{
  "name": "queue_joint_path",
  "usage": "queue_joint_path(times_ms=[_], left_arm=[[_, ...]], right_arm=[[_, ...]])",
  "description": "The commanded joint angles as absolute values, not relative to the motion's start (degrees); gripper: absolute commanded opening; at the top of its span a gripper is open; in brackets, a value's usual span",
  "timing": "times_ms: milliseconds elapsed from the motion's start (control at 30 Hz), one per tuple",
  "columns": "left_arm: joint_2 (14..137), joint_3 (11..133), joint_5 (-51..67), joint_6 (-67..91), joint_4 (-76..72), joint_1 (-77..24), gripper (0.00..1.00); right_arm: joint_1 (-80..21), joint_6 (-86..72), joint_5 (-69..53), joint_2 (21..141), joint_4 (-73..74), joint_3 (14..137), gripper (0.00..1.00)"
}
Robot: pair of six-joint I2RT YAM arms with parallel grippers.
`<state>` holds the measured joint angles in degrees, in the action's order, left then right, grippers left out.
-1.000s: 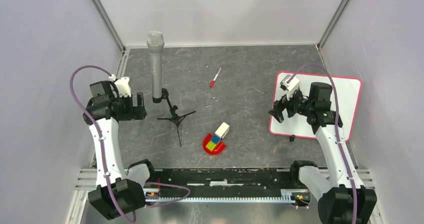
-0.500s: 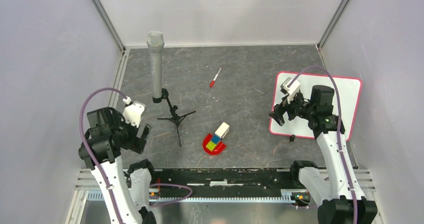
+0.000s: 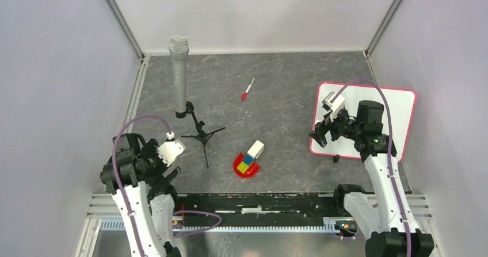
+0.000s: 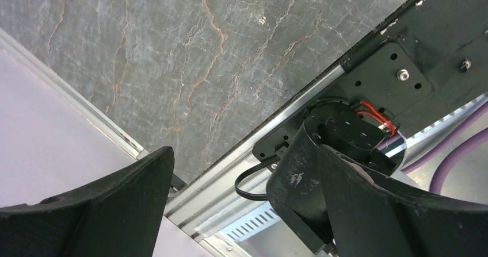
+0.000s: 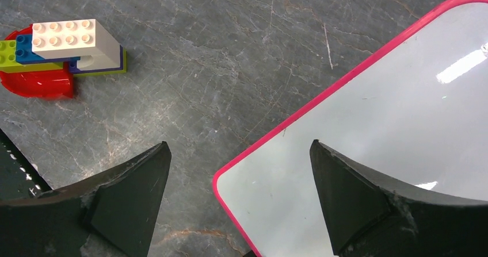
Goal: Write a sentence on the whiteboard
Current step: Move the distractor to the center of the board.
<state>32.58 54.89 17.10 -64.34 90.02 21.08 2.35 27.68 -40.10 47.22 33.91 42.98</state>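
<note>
Now, right gripper spread wide over a corner of the whiteboard, shiny white with pink edge, flat on the table at the right, left gripper spread wide near its base, only top view shows microphone and pen, right wrist view shows bumps on toy bricks

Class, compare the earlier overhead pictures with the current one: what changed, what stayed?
The left gripper pulled back from beside the microphone stand toward the table's near edge, open and empty. The right gripper barely shifted, open over the whiteboard's edge. Marker, bricks and whiteboard stayed put.
</note>
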Motion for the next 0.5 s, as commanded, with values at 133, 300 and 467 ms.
queue_joint_path(times_ms=[133, 300, 467], left_arm=[[43.9, 54.0, 19.1, -72.5, 90.2, 18.4, 1.0], [42.2, 50.0, 11.3, -59.5, 81.5, 0.0, 1.0], [40.7, 49.8, 6.4, -50.1, 78.5, -13.3, 1.0]], right_arm=[[1.8, 24.3, -40.5, 48.8, 29.3, 40.8, 0.97], [1.8, 24.1, -39.1, 48.8, 28.0, 39.4, 0.97], [1.8, 24.9, -38.0, 48.3, 28.4, 38.5, 0.97]])
